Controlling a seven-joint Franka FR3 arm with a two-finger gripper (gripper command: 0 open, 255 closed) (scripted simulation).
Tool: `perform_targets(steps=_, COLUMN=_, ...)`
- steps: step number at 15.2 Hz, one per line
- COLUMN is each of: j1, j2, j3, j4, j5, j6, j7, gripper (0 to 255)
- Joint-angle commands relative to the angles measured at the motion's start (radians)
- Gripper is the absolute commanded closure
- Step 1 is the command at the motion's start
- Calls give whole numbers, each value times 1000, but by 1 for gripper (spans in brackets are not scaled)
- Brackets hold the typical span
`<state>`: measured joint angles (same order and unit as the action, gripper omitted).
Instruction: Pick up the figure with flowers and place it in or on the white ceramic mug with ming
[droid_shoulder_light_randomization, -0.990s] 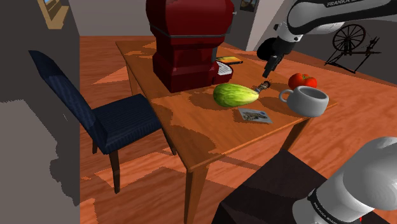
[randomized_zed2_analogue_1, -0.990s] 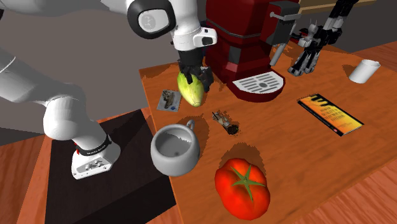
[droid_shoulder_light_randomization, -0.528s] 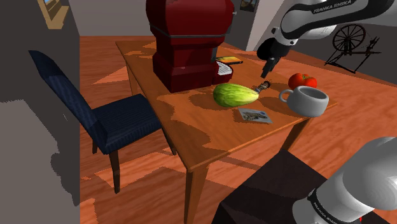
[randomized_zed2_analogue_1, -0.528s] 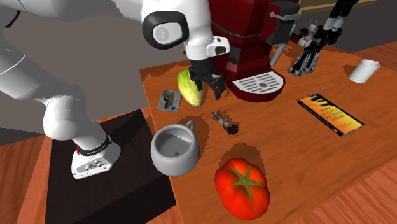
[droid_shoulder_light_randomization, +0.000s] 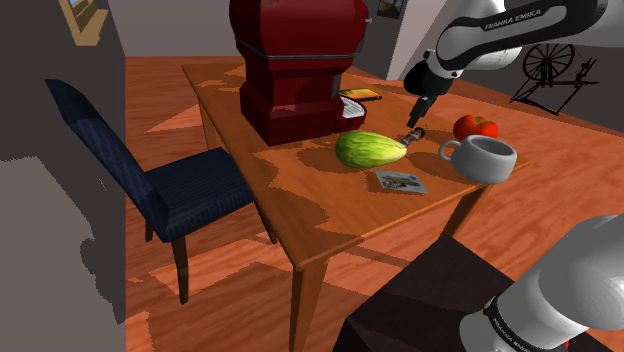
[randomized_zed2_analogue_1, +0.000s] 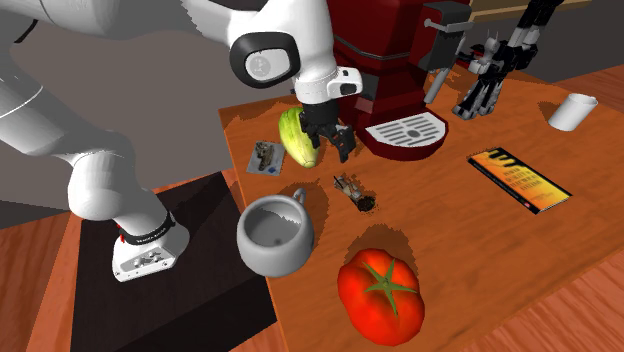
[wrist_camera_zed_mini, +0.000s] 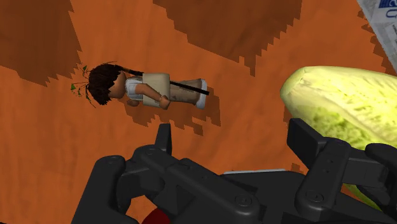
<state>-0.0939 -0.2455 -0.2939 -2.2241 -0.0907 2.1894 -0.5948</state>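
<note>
The figure with flowers (wrist_camera_zed_mini: 146, 89) is a small dark-haired doll in pale clothes, lying flat on the wooden table (droid_shoulder_light_randomization: 300, 200). It lies between a green oval melon (droid_shoulder_light_randomization: 368, 149) and a grey-white mug (droid_shoulder_light_randomization: 485, 158). In the second exterior view the figure (randomized_zed2_analogue_1: 352, 190) rests just beyond the mug (randomized_zed2_analogue_1: 275, 235). My gripper (droid_shoulder_light_randomization: 415, 120) hangs above the figure, open and holding nothing. From the second exterior view the gripper (randomized_zed2_analogue_1: 335, 143) is beside the melon (randomized_zed2_analogue_1: 298, 137). In the wrist view the gripper (wrist_camera_zed_mini: 235, 143) has its fingers apart, the figure lying a little ahead of them.
A red tomato (droid_shoulder_light_randomization: 476, 127) sits behind the mug. A big red coffee machine (droid_shoulder_light_randomization: 295, 60) stands mid-table, with a book (randomized_zed2_analogue_1: 518, 178) and a small white cup (randomized_zed2_analogue_1: 572, 110) nearby. A photo card (droid_shoulder_light_randomization: 400, 182) lies near the table edge. A blue chair (droid_shoulder_light_randomization: 170, 180) stands beside the table.
The arm has swung toward the second exterior view's right, bringing the open gripper from over the melon to above the figure. Nothing on the table has moved.
</note>
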Motion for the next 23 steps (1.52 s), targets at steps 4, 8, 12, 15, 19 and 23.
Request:
perform_targets(steps=4, j1=0, j2=0, j3=0, j4=0, j5=0, j6=0, j7=0, gripper=255)
perform_targets(steps=8, j1=0, j2=0, j3=0, j4=0, j5=0, j6=0, j7=0, gripper=255)
perform_targets(steps=12, j1=0, j2=0, j3=0, j4=0, j5=0, j6=0, j7=0, gripper=255)
perform_targets(steps=15, j1=12, j2=33, j3=-24, j4=23, j5=-18, j6=-13, j7=-163, gripper=0)
perform_targets(steps=19, j1=48, j2=184, j3=-90, j4=122, j5=-101, j6=-17, j7=-787, gripper=0)
perform_targets(steps=23, j1=43, j2=234, j3=-96, j4=122, j5=-112, j6=30, j7=-904, gripper=0)
